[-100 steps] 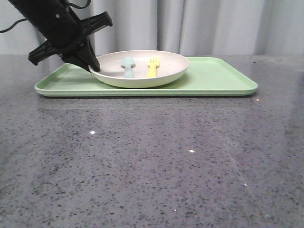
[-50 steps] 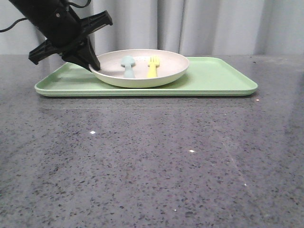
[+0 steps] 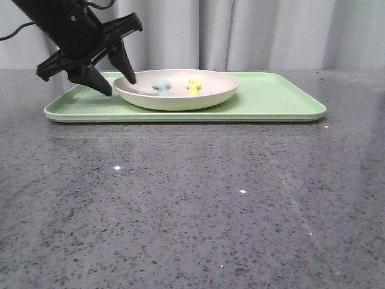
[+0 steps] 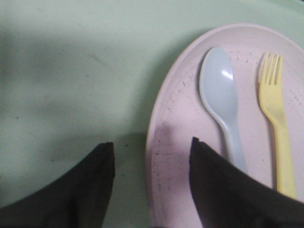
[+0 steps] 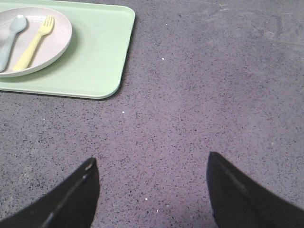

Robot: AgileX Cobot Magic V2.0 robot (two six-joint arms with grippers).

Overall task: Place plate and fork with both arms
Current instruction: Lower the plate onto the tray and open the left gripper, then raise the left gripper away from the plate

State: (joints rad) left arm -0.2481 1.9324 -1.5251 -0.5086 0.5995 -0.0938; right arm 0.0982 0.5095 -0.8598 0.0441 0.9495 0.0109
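Note:
The cream-white plate (image 3: 180, 93) lies flat on the light-green tray (image 3: 277, 99). In it lie a pale-blue spoon (image 3: 160, 85) and the yellow fork (image 3: 193, 84). My left gripper (image 3: 120, 85) is open at the plate's left rim, one finger outside over the tray and one inside the plate. In the left wrist view the plate rim (image 4: 156, 142) runs between the spread fingers of the left gripper (image 4: 152, 147), with the spoon (image 4: 221, 95) and fork (image 4: 275, 114) beyond. My right gripper (image 5: 152, 164) is open and empty over bare table; it does not show in the front view.
The tray sits at the back of the grey speckled table (image 3: 192, 205), with a grey curtain (image 3: 271, 30) behind it. In the right wrist view the tray's corner (image 5: 114, 71) and the plate (image 5: 52, 47) lie well away from the fingers.
My left gripper was shut on the plate's left rim, holding that side tilted up. It has opened, and the plate now lies flat on the tray.

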